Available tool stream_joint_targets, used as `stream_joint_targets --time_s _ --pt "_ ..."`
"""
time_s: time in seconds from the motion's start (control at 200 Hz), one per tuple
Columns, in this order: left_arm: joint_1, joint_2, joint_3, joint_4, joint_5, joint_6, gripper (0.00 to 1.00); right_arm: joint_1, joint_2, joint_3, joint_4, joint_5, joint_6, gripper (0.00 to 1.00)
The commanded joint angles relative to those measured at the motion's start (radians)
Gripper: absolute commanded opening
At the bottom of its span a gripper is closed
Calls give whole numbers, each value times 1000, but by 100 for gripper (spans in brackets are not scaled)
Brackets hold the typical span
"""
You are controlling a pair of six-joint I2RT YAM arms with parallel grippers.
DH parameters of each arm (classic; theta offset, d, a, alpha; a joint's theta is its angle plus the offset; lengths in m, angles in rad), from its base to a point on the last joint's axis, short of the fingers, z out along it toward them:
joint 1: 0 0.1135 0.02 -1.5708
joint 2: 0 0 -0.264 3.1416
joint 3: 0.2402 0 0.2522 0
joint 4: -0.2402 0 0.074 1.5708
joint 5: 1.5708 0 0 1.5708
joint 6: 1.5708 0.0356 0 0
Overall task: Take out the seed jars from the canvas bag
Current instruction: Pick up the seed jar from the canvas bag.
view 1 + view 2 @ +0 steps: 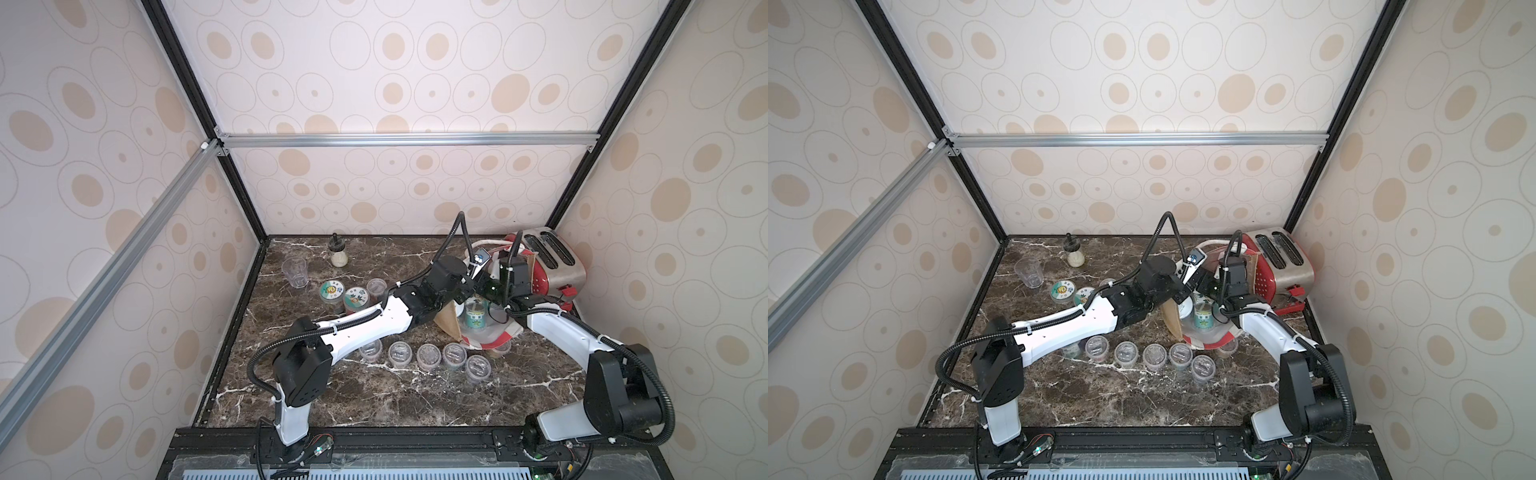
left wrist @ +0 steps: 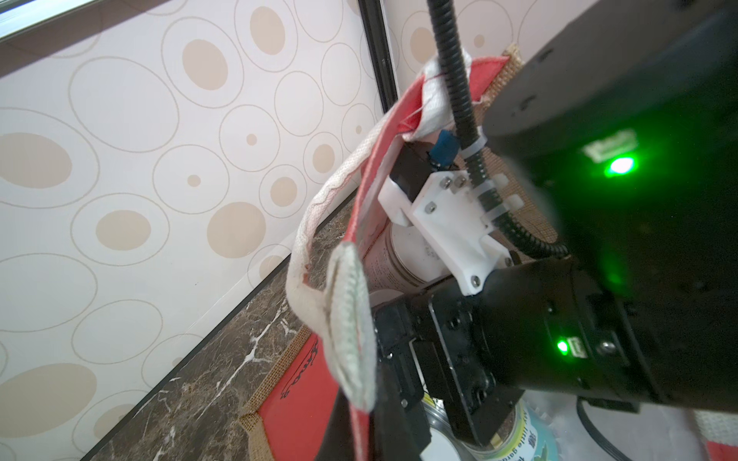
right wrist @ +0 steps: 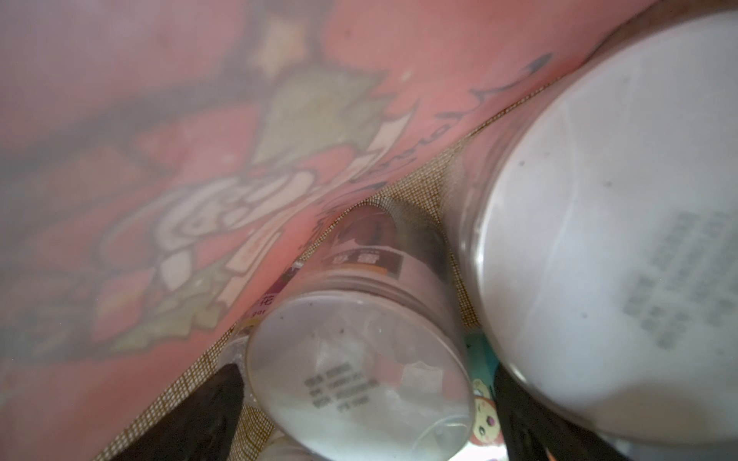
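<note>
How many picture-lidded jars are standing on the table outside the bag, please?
2. One jar stands near the tumbler, the other just right of it, both left of the bag. The left arm may hide more.

left arm (image 1: 365, 324) is stretched long and low toward the robot's far right, left gripper (image 2: 365, 419) clamped tight on the rim of the canvas bag (image 1: 449, 322). right arm (image 1: 557, 328) folds back sharply at a high elbow, wrist tipped down, right gripper (image 3: 363, 371) poking inside the bag with its 2 fingers (image 3: 191, 419) spread wide.
</note>
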Motion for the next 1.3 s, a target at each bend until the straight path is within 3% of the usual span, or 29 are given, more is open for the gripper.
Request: stream_joint_targets --time_s 0.0,0.225,1.17,1.295 --pt "-18 -80 24 138 22 -3 0 -8 24 16 50 -3 -7 100" --pt "-17 -85 16 146 25 -6 0 -3 15 11 86 -8 -12 100" --pt "-8 -107 -13 183 41 -20 0 38 201 157 -106 138 -44 100" --pt "-5 -110 -25 189 39 -24 0 38 190 178 -138 134 -60 84"
